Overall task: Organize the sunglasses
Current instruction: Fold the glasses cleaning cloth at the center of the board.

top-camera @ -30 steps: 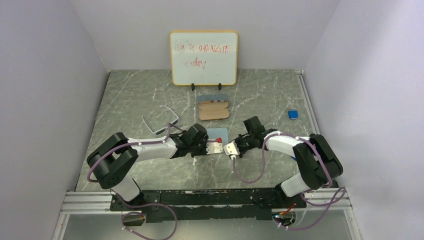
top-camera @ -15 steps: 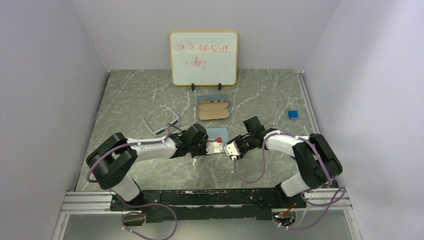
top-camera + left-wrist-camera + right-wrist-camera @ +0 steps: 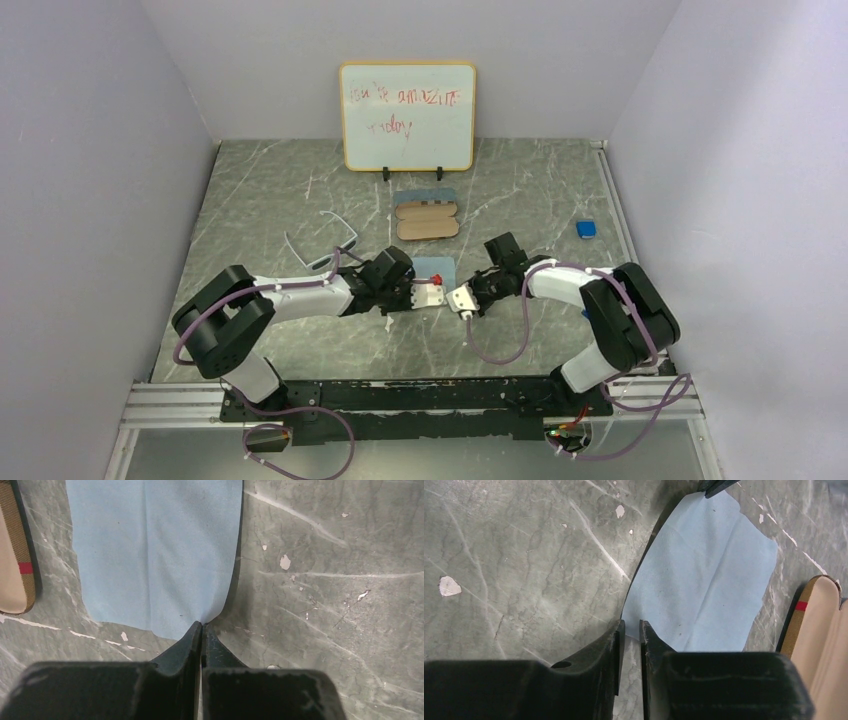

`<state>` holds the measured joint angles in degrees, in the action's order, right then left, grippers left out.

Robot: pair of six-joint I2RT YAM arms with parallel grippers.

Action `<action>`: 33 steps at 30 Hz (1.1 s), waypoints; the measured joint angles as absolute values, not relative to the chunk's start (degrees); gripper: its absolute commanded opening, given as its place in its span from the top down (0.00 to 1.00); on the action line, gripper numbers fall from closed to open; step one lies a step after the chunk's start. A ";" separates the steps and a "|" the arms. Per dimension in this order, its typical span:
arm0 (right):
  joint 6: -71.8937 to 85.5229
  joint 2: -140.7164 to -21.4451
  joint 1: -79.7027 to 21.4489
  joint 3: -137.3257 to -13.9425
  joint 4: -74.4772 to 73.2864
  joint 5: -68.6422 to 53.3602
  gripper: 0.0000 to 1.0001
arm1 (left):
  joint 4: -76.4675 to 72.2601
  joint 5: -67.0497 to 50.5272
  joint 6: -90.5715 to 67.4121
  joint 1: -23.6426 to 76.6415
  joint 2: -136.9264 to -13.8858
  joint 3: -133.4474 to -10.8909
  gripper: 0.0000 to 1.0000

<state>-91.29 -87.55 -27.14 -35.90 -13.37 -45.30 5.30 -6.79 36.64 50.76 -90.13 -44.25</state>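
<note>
Progress slight: white-framed sunglasses (image 3: 320,260) lie unfolded left of the open case (image 3: 427,218), not yet stowed; no brown pair visible. Left gripper (image 3: 201,630) pinches the blue cloth (image 3: 150,555) just before the case; right gripper (image 3: 629,630) stands narrowly apart at the cloth's edge.

The left gripper (image 3: 201,628), its black jaws pressed together, pinches the near corner of a thin light-blue cloth (image 3: 155,555) lying on a grey marble-patterned tabletop (image 3: 325,580); a tan plaid-edged case (image 3: 17,565) shows at far left.

White sunglasses (image 3: 325,260), unfolded (left of centre)
</note>
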 measured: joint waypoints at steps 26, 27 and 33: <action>-87.85 -88.66 -26.17 -40.80 -18.61 -47.16 1.00 | 7.01 -9.87 33.47 48.10 -89.73 -46.22 0.95; -87.53 -88.47 -25.87 -41.28 -19.03 -47.70 0.97 | 7.29 -10.24 33.34 47.88 -89.73 -46.83 0.95; -86.67 -87.00 -24.40 -41.52 -19.57 -50.70 0.63 | 7.64 -13.93 31.79 47.11 -89.73 -48.14 0.95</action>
